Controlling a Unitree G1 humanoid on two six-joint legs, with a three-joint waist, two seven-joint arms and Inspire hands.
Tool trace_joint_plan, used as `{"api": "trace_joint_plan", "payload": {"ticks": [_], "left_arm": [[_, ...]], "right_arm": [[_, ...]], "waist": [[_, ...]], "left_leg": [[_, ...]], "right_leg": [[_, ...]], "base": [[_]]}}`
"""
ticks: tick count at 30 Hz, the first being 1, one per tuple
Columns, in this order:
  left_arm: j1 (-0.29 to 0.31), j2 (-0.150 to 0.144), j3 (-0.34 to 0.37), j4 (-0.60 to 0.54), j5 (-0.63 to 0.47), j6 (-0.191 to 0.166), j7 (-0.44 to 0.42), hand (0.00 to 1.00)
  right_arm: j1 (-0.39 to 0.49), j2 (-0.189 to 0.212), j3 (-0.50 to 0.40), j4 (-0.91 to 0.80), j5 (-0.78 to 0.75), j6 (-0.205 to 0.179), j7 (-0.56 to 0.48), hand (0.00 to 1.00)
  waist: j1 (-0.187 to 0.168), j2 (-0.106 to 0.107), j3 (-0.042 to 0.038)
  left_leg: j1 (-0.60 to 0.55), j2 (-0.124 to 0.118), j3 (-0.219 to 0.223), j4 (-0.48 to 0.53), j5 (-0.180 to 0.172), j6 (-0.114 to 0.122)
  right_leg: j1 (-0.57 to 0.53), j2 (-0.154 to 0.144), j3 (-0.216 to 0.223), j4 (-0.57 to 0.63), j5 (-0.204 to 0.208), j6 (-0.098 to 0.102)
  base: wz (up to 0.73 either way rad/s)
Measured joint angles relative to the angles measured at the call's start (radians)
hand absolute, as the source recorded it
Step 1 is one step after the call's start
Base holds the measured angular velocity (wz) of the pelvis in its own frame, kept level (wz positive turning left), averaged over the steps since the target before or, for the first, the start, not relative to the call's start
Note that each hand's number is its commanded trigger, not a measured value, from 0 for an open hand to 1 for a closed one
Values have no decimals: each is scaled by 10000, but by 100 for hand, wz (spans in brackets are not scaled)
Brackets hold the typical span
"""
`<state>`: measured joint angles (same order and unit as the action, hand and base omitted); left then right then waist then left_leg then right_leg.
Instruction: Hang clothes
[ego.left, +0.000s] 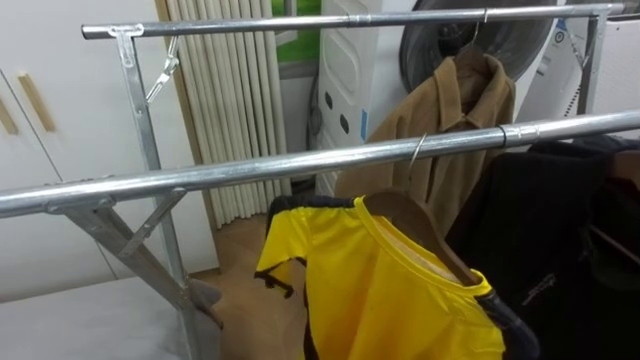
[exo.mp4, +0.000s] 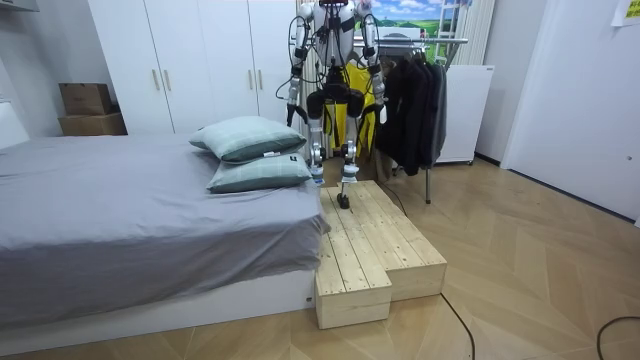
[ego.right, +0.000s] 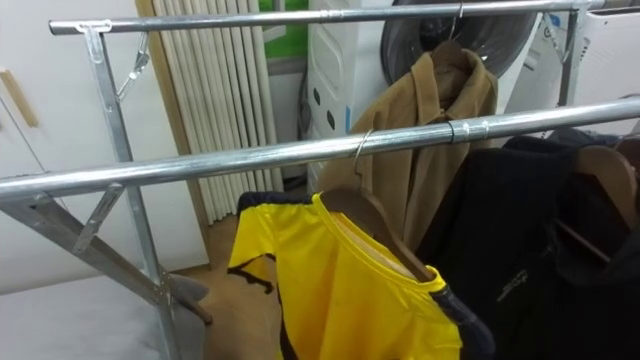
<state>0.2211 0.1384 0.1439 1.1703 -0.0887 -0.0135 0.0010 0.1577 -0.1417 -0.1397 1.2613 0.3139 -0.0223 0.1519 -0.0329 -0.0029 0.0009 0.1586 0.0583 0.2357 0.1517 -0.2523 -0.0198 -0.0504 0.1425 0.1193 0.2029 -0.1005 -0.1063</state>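
A yellow shirt with dark trim (ego.left: 390, 290) hangs on a wooden hanger (ego.left: 420, 225). The hanger's wire hook (ego.left: 417, 150) sits over the near metal rail (ego.left: 250, 172) of the clothes rack. In the room view I stand on a wooden platform (exo.mp4: 375, 240) facing the rack, with the yellow shirt (exo.mp4: 352, 105) in front of me. My left hand (exo.mp4: 291, 108) and right hand (exo.mp4: 379, 100) hang low at my sides, away from the shirt.
A brown coat (ego.left: 450, 120) hangs from the far rail (ego.left: 300, 22). Black garments (ego.left: 550, 230) crowd the near rail to the right of the shirt. A grey bed (exo.mp4: 120, 210) with pillows (exo.mp4: 250, 140) lies beside the platform. Wardrobe doors (exo.mp4: 200, 60) stand behind.
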Motion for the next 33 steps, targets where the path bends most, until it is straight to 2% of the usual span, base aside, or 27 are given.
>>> {"api": "trace_joint_plan", "payload": {"ticks": [2,7,23,33], "left_arm": [[15,18,4,4,-192,124,-155,0],[13,21,-43,-4,-197,166,-365,0],[-31,103,-300,-8,-179,384,-565,0],[-137,171,-502,-31,-175,380,-514,0]], "right_arm": [[-7,12,16,92,287,49,-39,0],[-25,44,22,141,369,243,-296,0],[7,99,476,143,1113,297,-666,0],[17,94,807,218,1515,324,-737,0]], "waist": [[63,-18,-11],[67,-13,-14],[88,87,9],[49,15,-18]], "left_leg": [[-22,-7,9,1,0,1],[-21,-18,18,8,2,3],[-86,-9,-133,25,2,2],[-125,-10,-185,96,2,2]], "right_leg": [[-21,0,20,0,0,1],[-20,-12,16,2,7,9],[-30,-41,-147,-8,-21,-10],[-37,-44,-152,8,-53,-3]], "base": [[0],[0],[1],[0]]}}
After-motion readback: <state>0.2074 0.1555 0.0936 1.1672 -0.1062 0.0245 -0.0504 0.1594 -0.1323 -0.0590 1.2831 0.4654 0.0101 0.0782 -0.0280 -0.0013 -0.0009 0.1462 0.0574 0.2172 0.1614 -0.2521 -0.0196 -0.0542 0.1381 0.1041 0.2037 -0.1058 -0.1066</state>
